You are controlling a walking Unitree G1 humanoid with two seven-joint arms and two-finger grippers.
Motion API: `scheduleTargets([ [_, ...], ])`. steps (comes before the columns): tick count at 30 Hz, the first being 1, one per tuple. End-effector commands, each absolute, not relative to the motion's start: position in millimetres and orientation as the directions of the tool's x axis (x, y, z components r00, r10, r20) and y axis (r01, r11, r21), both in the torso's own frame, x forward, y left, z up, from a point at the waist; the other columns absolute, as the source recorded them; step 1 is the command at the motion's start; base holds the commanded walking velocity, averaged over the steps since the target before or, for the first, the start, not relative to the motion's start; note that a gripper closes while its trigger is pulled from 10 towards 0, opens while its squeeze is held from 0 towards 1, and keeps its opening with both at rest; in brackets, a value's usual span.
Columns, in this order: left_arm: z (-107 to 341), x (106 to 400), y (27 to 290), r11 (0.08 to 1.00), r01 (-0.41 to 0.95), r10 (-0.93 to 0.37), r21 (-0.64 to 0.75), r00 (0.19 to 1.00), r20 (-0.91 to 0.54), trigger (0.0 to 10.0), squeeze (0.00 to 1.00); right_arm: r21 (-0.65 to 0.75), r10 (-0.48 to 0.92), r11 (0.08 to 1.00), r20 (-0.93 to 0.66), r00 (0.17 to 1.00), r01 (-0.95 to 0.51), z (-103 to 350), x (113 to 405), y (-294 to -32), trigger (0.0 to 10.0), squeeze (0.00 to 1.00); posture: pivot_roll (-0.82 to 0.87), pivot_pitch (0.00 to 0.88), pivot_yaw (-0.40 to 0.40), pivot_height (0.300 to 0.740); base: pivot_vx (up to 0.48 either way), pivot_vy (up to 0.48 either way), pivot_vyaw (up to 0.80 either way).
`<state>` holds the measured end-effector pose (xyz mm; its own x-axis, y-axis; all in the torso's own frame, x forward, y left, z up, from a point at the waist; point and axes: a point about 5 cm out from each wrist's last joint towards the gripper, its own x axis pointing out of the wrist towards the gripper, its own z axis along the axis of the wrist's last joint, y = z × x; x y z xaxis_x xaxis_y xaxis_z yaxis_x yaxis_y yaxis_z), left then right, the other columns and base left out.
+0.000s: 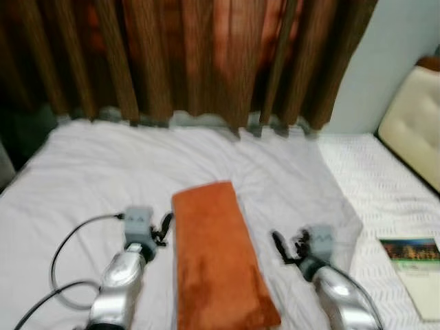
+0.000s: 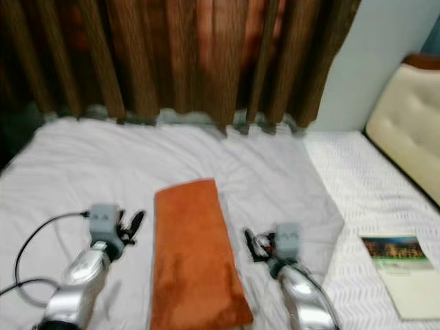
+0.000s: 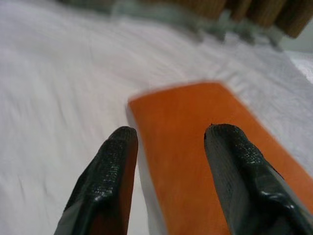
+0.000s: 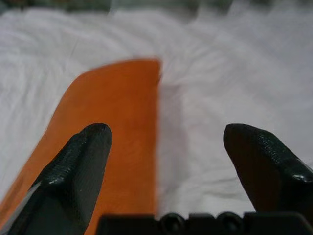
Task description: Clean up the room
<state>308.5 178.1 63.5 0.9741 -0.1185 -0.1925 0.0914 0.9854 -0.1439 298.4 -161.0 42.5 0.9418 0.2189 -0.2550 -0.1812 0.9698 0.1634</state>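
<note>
An orange cushion (image 1: 218, 258) lies lengthwise on the white bed sheet (image 1: 89, 179). The left gripper (image 1: 159, 229) sits just beside its one long edge and the right gripper (image 1: 283, 246) beside the other, both spread wide and empty. The head views add a booklet (image 1: 416, 269) well right of the cushion, brown curtains (image 1: 185, 55) beyond, and a cream headboard (image 1: 412, 124).

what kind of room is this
Most likely a bedroom: a bed with a white sheet, a padded cream headboard at the right, and brown curtains behind. An orange cushion lies on the bed.
</note>
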Motion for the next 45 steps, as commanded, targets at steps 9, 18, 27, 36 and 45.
scheduleTargets([
  [9,86.3,338.3,195.2,0.873,0.029,-0.106,-0.487,0.986,-0.132,10.0,0.0,0.2,0.168,0.973,-0.25,0.954,-0.119,63.8,333.6,-175.6,10.0,0.0,-0.08,0.619,-0.164,0.74,0.0,0.0,0.0],
  [18,106.3,334.0,219.2,0.742,0.007,-0.024,-0.671,1.0,-0.015,10.0,0.0,0.332,0.237,0.926,-0.14,0.961,-0.18,96.7,361.9,-155.3,10.0,0.0,-0.06,0.726,-0.173,0.74,0.0,0.0,0.0],
  [27,121.1,326.6,200.7,0.767,0.117,-0.112,-0.631,0.993,0.047,10.0,1.0,0.445,0.296,0.867,-0.101,0.95,-0.223,98.6,363.4,-141.3,10.0,1.0,-0.06,0.727,-0.162,0.74,0.0,0.0,0.0],
  [36,123.8,323.8,185.0,0.601,0.206,-0.205,-0.772,0.974,0.101,10.0,0.0,0.491,0.395,0.804,-0.019,0.919,-0.335,115.2,367.7,-142.4,10.0,0.0,-0.06,0.717,-0.167,0.74,0.0,0.0,0.0],
  [45,103.4,313.5,162.6,0.447,0.206,-0.263,-0.871,0.96,0.093,10.0,0.0,0.352,0.506,0.787,0.105,0.856,-0.508,160.6,378.2,-147.1,10.0,0.0,-0.09,0.731,-0.199,0.74,0.0,0.0,0.0],
])
